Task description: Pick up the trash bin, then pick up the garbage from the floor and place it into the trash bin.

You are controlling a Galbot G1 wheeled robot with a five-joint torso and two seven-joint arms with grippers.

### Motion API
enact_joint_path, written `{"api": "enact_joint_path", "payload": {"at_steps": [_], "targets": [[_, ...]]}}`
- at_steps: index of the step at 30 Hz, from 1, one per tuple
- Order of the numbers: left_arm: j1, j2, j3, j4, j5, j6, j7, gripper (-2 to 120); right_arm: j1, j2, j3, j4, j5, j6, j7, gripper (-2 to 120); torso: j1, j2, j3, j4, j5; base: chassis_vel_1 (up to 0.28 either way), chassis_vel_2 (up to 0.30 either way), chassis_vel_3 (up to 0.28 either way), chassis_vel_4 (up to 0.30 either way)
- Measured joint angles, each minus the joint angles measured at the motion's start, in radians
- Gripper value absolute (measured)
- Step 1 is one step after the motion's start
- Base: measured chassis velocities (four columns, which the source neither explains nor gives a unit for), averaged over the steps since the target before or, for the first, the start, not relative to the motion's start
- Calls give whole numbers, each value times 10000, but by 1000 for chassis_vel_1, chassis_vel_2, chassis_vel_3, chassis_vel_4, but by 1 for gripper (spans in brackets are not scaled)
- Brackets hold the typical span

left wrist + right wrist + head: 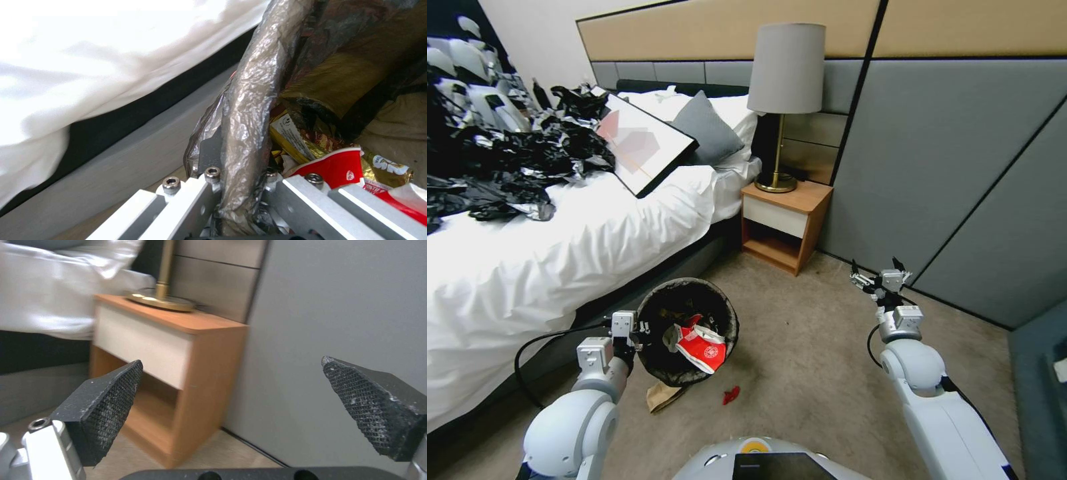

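Observation:
The trash bin (662,313) hangs tilted above the carpet beside the bed, its black liner over the rim and its mouth turned toward me. My left gripper (639,331) is shut on its rim (249,126). Inside lie red-and-white packets (700,348) and gold snack wrappers (307,140). On the floor under the bin rest a flattened brown paper bag (662,396) and a red scrap (731,395). My right gripper (878,269) is held up open over the carpet to the right, with nothing between its fingers (111,406).
A bed (560,253) with white sheets and a heap of shiny black bags (507,160) runs along the left. A wooden nightstand (784,223) with a lamp (787,100) stands against the grey wall panels (947,167). Open carpet (814,373) lies between my arms.

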Motion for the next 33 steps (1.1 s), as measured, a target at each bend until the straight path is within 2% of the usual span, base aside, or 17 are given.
{"api": "enact_joint_path", "payload": {"at_steps": [33], "targets": [[-44,64,17,161,-29,0,16,0,346,9,-454,-410,-16,-19,86,100,0,0,0,1,0,120,111,108,111]]}}
